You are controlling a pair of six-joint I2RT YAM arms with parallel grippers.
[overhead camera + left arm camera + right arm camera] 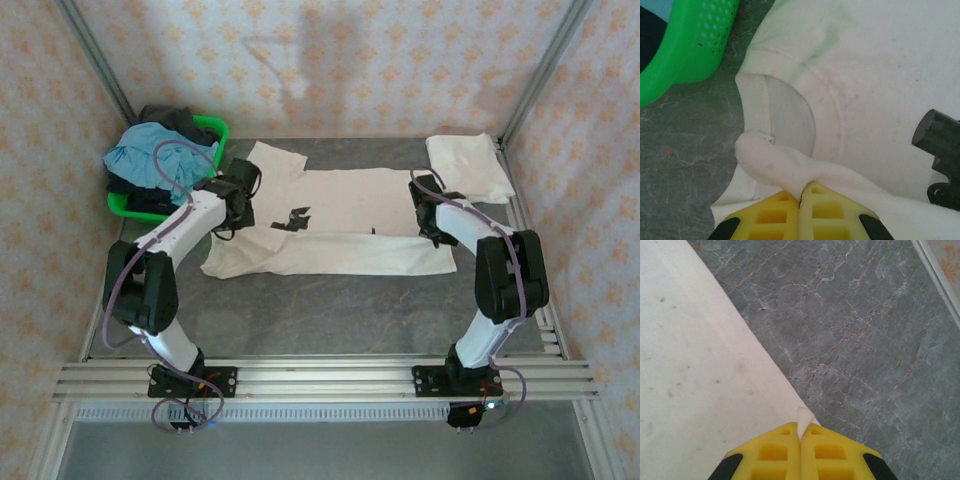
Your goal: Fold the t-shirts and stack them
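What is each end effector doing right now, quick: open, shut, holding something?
Left end effector: shut, pinching a fold of the t-shirt.
Right end effector: shut, pinching the t-shirt's edge.

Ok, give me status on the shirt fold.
Left gripper shut on graphic t-shirt, at collar. Right gripper shut on its hem edge. Shirt spread on table. Off to the sides: green basket, folded t-shirt.
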